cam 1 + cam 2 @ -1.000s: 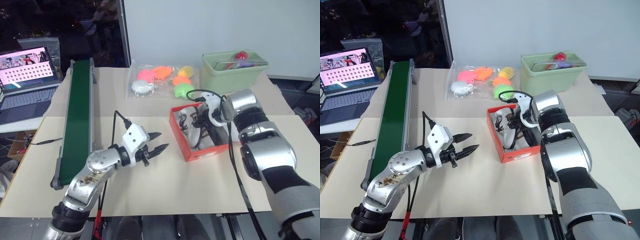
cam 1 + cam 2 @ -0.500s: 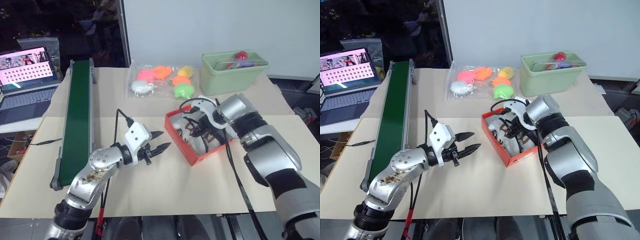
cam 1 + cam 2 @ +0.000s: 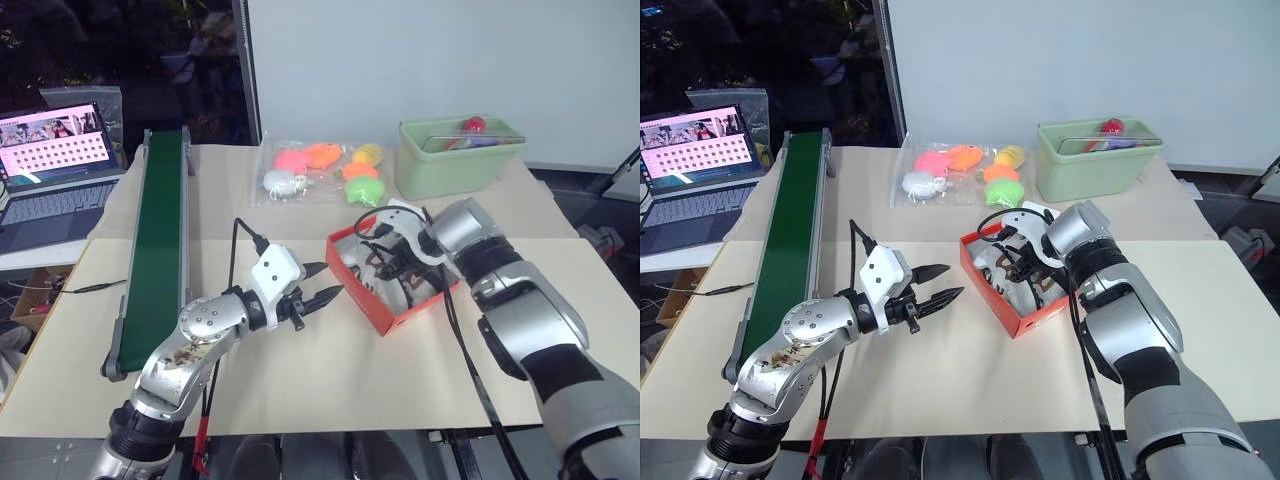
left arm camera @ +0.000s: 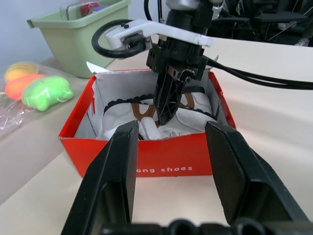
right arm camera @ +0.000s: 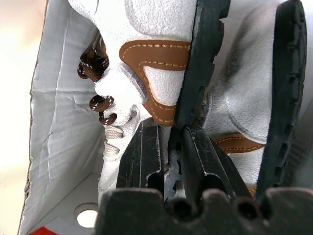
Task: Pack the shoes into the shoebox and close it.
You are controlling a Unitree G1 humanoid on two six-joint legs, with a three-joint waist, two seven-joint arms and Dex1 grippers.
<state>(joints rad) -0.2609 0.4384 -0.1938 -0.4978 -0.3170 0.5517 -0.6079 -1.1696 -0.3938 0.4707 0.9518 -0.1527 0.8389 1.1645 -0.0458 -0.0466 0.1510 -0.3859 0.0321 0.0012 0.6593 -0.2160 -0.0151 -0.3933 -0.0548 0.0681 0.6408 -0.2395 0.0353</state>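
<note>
Both shoes (image 5: 161, 68) already lie on their sides inside the shoebox (image 3: 375, 305), to the right of the spread, empty left gripper (image 3: 318, 285), while the right gripper (image 4: 166, 105) reaches in with fingers nearly pressed together, and lid closing remains.

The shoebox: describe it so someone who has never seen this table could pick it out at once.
On the cream table, look right of the long green conveyor and in front of the bag of plush toys. The shoebox sits there, open, with white sneakers inside. It is the one orange-red cardboard box; the pale green bin behind it is plastic.
</note>
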